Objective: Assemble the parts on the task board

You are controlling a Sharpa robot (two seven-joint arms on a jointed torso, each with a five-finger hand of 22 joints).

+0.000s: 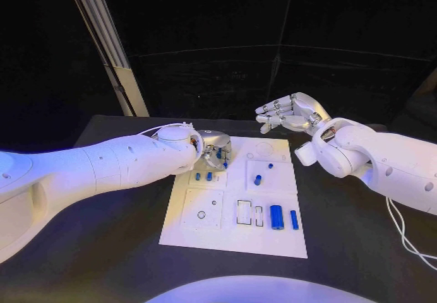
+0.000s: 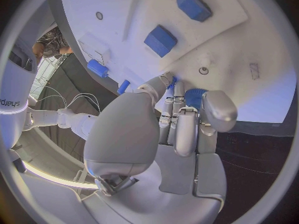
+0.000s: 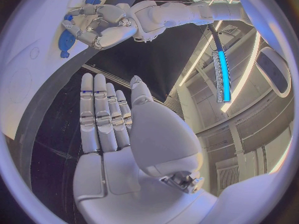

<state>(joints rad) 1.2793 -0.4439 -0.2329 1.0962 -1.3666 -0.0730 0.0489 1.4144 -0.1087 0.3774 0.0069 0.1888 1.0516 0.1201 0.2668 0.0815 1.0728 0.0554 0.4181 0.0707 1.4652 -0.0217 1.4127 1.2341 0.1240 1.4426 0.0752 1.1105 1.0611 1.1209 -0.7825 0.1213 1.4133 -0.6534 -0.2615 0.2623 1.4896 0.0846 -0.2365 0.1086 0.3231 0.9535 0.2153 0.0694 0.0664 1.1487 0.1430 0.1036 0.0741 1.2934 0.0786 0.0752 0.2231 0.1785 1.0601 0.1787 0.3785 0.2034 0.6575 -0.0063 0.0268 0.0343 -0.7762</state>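
The white task board (image 1: 205,233) lies in the middle of the black table. My left hand (image 1: 214,153) hangs over its far left corner, fingers curled down around a small blue part (image 2: 194,96) pinched at the fingertips (image 2: 169,92) close to the board's surface. Two small blue parts (image 1: 204,177) stand just in front of that hand. More blue parts lie further right: a short one (image 1: 257,180), a tiny one (image 1: 270,166), a thick cylinder (image 1: 276,216) and a slim bar (image 1: 294,219). My right hand (image 1: 290,112) is raised beyond the board's far right corner, fingers nearly straight and side by side, holding nothing.
Empty recesses mark the board: a round hole (image 1: 201,214) and rectangular slots (image 1: 244,212) near its front. Bare black table surrounds the board. A pale upright post (image 1: 113,60) stands behind the table at the left.
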